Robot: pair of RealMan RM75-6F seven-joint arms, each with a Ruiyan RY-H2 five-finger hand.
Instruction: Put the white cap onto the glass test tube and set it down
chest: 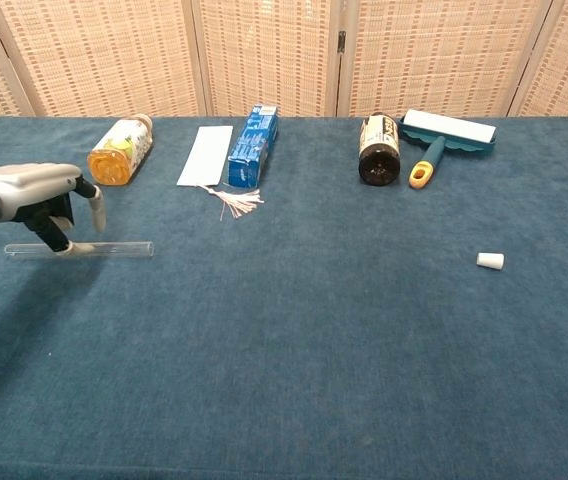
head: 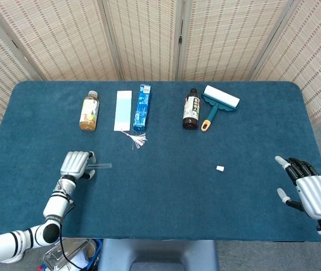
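The test tube (chest: pixel 79 249) lies left-to-right on the counter (head: pixel 166 197), its left end right under the left hand (chest: pixel 39 200), fingers spread over it, not yet holding. The white cap (chest: pixel 490 261) lies far right, nearer the open, empty right hand (head: pixel 307 189).

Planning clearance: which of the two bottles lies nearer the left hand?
The yellow-labelled tea bottle, up-table of the left hand; the dark bottle lies beside the lint roller.
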